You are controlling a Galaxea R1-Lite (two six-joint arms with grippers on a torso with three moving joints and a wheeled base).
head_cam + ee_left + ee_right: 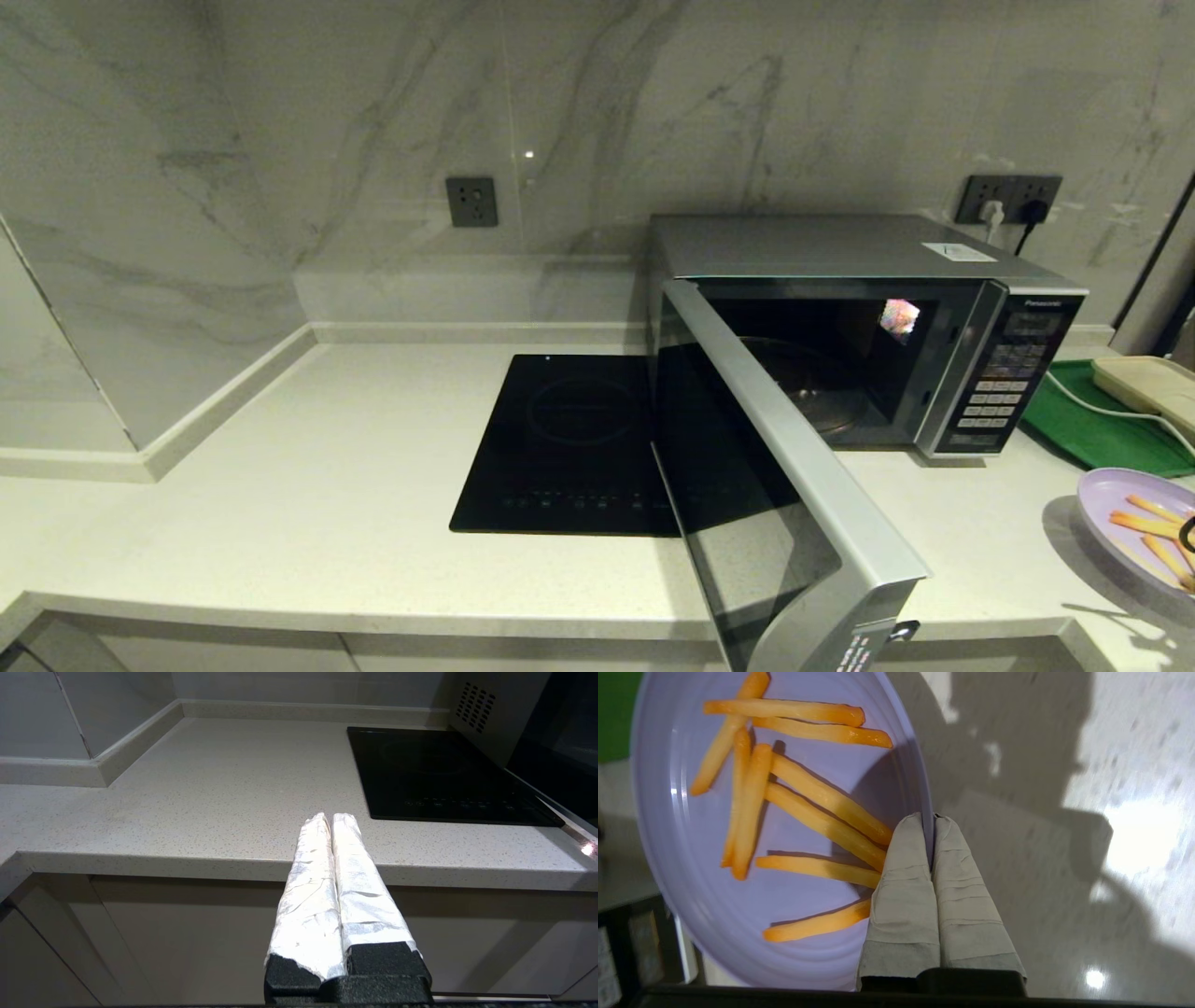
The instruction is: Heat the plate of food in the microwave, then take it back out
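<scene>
Lilac plate of food (752, 868) rim pinched by right gripper (928, 823), seemingly lifted.

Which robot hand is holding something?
The right gripper: it pinches the rim of the lilac plate of food. The left gripper is shut on nothing, by the counter's edge.

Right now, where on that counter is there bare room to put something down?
The widest bare patch of counter lies left of the induction hob, out to the marble wall. Right of the open microwave door, it is crowded: the green tray and the plate of food, gripped at its rim by the right gripper.
</scene>
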